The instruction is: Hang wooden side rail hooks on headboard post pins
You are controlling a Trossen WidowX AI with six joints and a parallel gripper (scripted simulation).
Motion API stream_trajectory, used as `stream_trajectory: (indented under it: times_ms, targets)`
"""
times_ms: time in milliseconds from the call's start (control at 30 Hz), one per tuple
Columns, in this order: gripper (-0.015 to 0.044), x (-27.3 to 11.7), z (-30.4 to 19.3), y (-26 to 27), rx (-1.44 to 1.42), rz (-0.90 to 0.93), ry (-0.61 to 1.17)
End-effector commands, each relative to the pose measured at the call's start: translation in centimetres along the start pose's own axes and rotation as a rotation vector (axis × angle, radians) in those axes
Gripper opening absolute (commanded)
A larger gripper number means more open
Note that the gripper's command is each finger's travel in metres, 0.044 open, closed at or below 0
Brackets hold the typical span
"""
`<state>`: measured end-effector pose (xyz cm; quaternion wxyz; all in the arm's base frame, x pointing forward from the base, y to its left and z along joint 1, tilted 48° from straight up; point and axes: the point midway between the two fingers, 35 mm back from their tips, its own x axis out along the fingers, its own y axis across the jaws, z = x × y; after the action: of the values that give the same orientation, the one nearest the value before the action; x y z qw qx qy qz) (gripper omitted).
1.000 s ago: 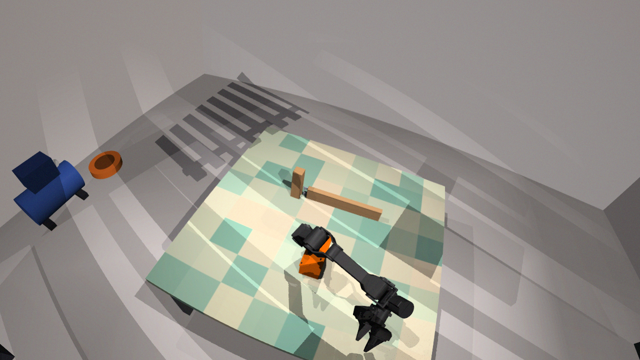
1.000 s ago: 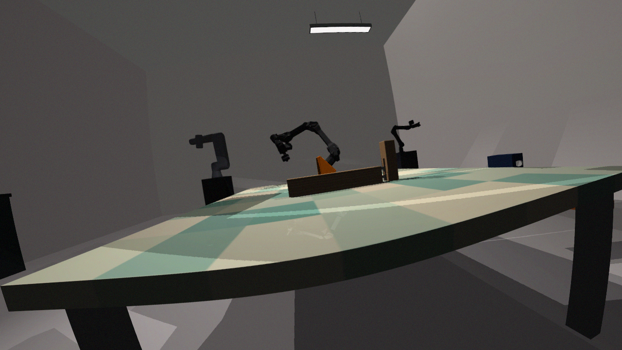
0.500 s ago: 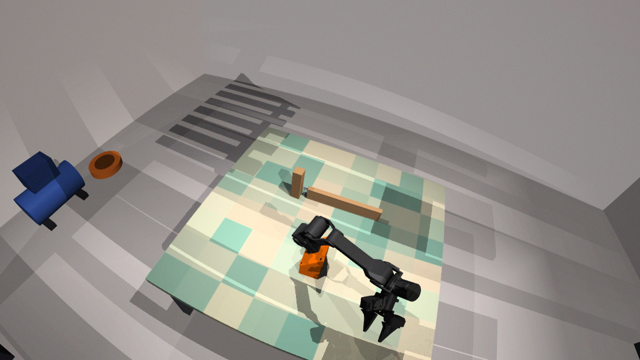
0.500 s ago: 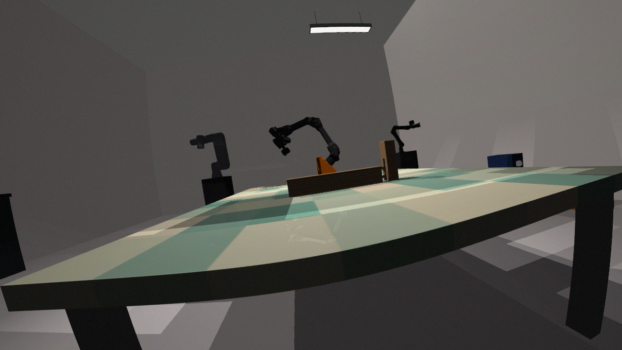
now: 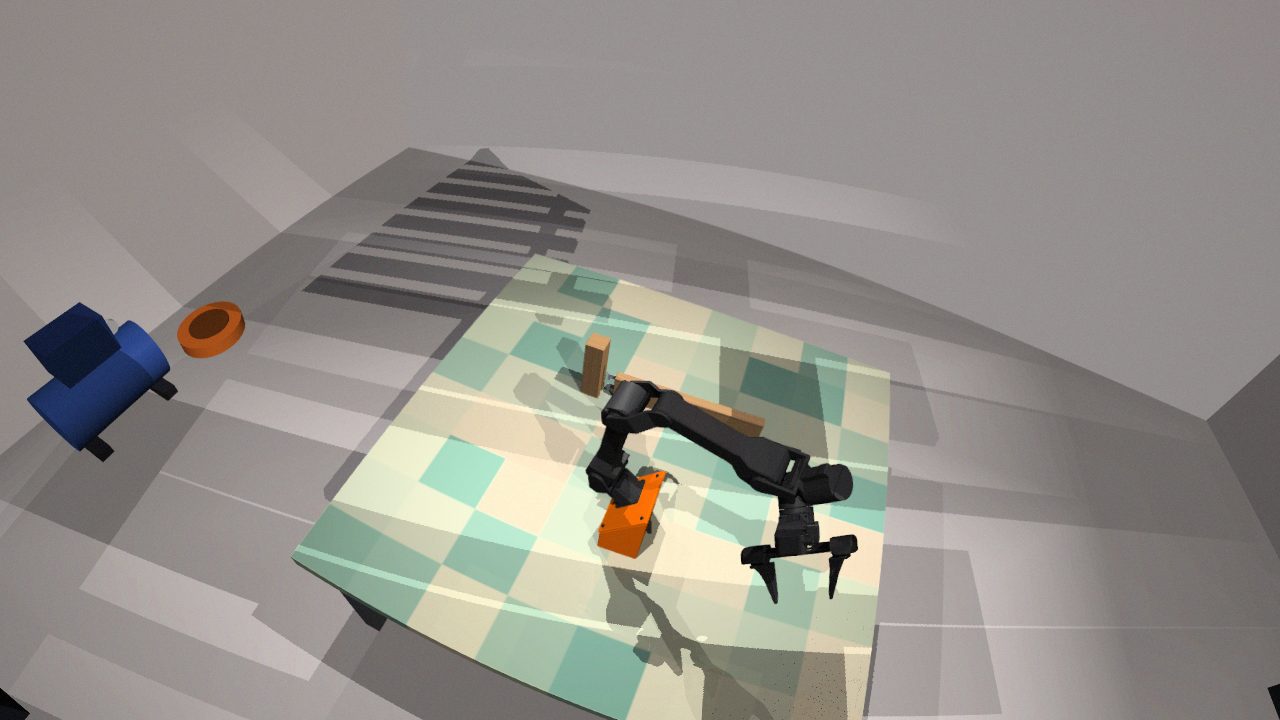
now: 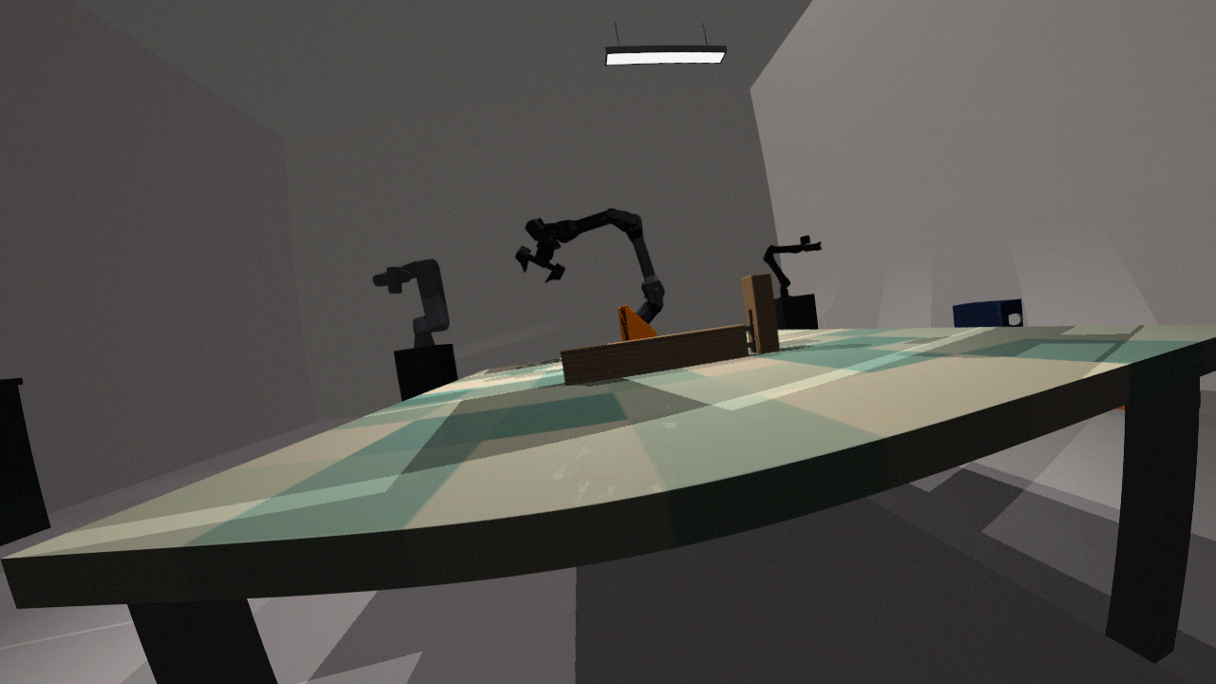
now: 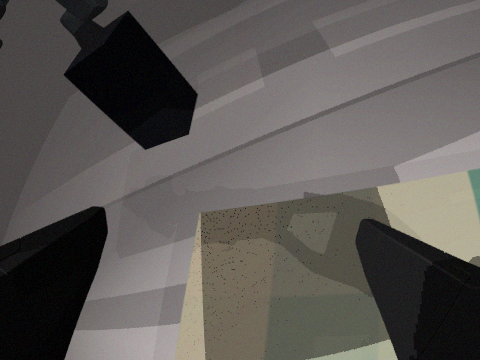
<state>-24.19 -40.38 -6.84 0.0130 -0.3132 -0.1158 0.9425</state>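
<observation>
At the lower right of the top view, I am holding my pincer [image 5: 802,598] [image 6: 539,274] [image 7: 236,228] spread, with nothing between its tips, well apart from the wooden rail [image 5: 721,411] [image 6: 653,354]. The rail is lying on the table [image 5: 456,470] [image 6: 680,510] [image 7: 300,320] near the picture's centre, its hooked end just beside the upright post [image 5: 594,367] [image 6: 762,314]. I cannot tell whether the hooks are sitting on the pins.
</observation>
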Motion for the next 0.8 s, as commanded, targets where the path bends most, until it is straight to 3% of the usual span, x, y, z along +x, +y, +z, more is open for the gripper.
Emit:
stream_trajectory:
  times_ms: [0,400,767]
  targets:
    - [0.044,-3.9,-1.8,1.7,-0.24,0.133,0.056]
    - [0.044,-14.7,-6.9,4.2,-0.881,0.52,0.071]
    - [0.044,-25.0,-12.1,3.3,-1.461,0.914,-0.078]
